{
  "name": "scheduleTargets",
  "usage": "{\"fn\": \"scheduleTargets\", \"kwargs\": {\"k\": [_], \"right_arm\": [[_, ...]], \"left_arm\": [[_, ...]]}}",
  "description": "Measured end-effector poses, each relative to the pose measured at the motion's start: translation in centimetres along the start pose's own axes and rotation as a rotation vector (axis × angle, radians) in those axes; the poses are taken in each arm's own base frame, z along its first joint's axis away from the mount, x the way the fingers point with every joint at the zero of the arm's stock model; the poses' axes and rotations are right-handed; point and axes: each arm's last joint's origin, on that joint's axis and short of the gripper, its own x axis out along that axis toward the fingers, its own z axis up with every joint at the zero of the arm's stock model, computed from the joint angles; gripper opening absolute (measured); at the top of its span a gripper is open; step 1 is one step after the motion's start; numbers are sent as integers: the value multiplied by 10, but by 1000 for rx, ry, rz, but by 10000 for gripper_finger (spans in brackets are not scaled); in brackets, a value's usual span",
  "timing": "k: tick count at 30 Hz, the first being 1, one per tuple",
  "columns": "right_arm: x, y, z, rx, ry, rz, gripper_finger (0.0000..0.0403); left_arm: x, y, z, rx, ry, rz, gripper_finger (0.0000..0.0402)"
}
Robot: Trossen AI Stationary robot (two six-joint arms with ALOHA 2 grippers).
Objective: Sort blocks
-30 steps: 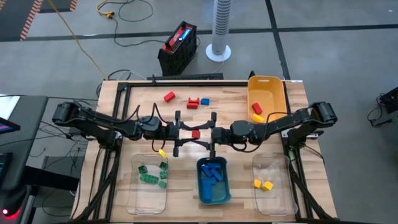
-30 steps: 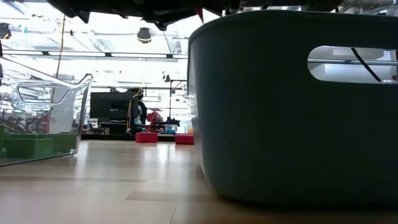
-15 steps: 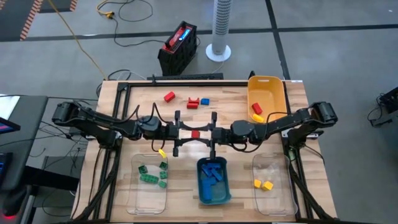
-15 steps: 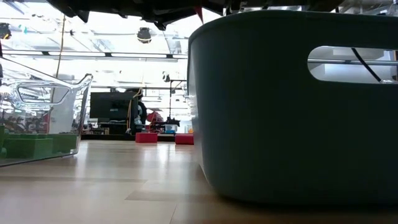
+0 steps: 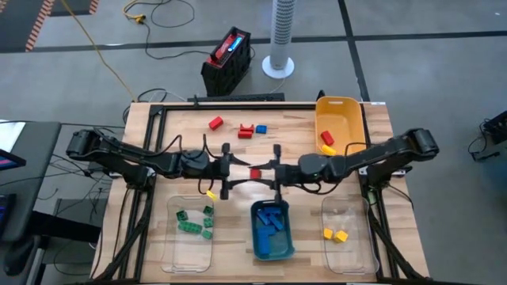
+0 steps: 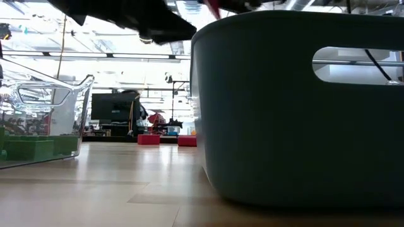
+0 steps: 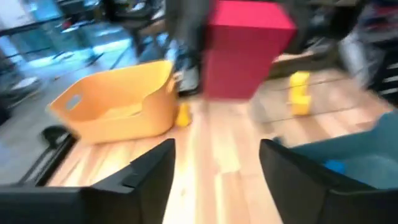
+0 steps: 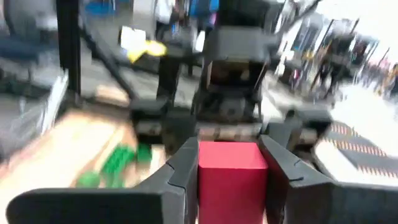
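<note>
We see a smooth, boxy red block clamped between the right end effector's dark fingers, lifted over the middle of the pale wood-plank worktop. The left end effector faces it with fingers spread, gripping nothing. Just in front sits a glossy teal bin of blue blocks.

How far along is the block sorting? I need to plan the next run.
Done: green blocks, blue blocks and some yellow blocks lie in bins. In hand: right tool grips a red block. Left: loose blocks at the table's far side.
</note>
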Motion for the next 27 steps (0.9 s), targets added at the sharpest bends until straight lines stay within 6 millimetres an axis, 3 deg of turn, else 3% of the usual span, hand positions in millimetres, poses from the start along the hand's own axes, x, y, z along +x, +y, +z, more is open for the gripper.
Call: {"fn": "scheduleTargets", "kwargs": {"k": [7,14,19,27], "right_arm": [[-64,-8,30,96,146,-21,123],[-121,-24,29,235,344,-105,123],[-141,-30,25,246,392,-118,123],[-153,-16,9,212,342,-58,124]], "left_arm": [[-8,4,-9,33,158,115,250],[-14,7,-5,20,156,144,247],[-16,9,-2,7,141,182,247],[-13,17,-1,20,120,233,246]]}}
